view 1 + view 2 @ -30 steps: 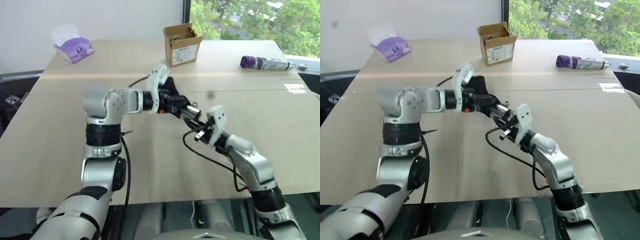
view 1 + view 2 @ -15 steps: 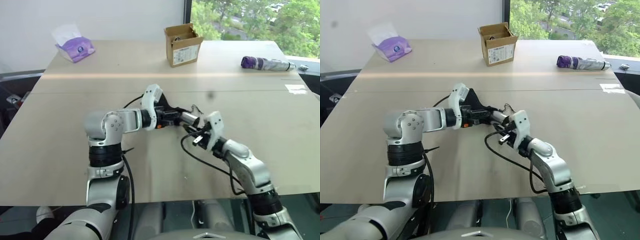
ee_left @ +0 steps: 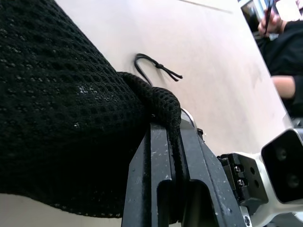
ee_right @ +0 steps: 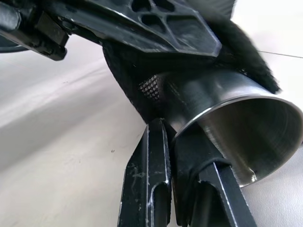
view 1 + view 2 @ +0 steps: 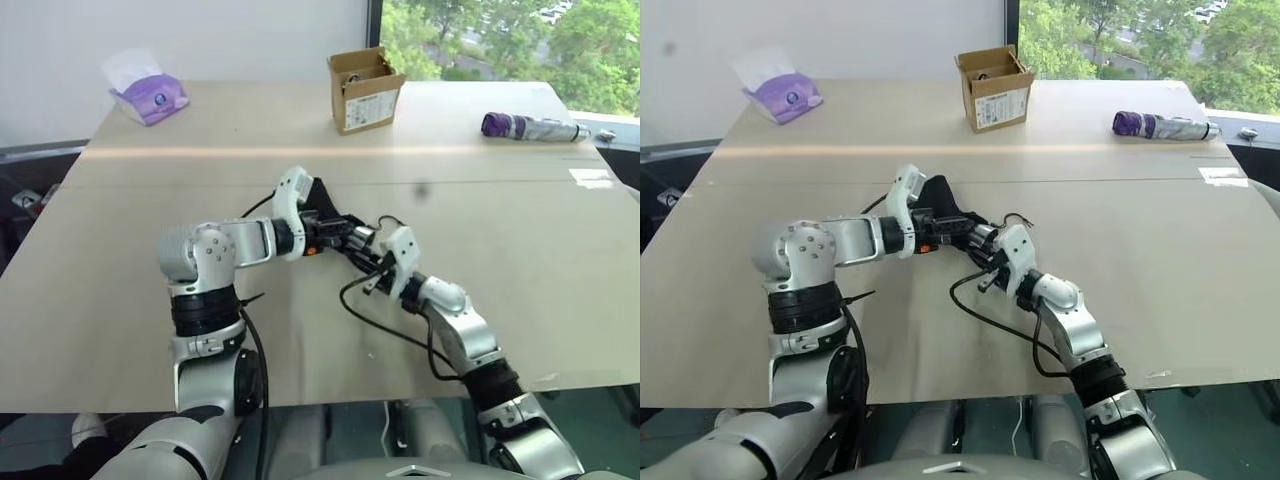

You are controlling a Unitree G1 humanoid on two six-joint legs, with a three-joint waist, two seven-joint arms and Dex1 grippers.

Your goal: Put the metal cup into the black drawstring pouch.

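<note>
Mid-surface [image 5: 120,300], our left end effector [image 3: 173,142] pinches the black drawstring pouch [image 3: 61,118] mouth; our right end effector [image 4: 177,156] grips the pouch-sheathed metal cup [image 4: 232,127], plain from its wrist, cardboard box [image 5: 364,88] at twelve o'clock.

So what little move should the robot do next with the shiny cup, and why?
Probably slide the metal cup a bit deeper into the black drawstring pouch. The right gripper pinches the cup's rim, and the cup's closed end sits inside the pouch's mouth while its open end pokes out. The left gripper holds the pouch's edge, so it looks steady enough for a gentle push.
</note>
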